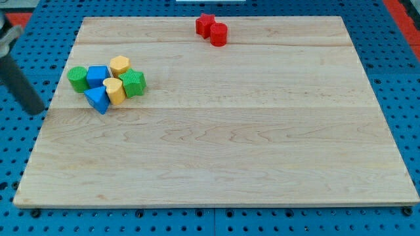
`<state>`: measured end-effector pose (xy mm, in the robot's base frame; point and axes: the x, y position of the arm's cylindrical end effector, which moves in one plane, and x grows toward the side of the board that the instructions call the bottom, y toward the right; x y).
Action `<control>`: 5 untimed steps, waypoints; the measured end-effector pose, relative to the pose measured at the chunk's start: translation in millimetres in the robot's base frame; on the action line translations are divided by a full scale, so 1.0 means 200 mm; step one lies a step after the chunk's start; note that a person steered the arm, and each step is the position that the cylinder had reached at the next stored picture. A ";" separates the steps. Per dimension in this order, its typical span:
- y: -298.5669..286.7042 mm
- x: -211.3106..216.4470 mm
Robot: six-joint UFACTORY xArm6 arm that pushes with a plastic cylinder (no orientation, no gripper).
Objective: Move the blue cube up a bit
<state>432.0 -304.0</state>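
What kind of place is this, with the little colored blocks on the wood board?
Probably a robot lab or test bench. A wooden board lies on a blue plate full of holes, small blocks like the blue cube sit on it, and my tip is in motion left of them.

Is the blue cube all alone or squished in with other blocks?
Squished in: the blue cube touches the green block and the yellow blocks.
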 end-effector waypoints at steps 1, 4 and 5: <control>0.24 -0.16; 0.60 -0.52; 0.60 -0.52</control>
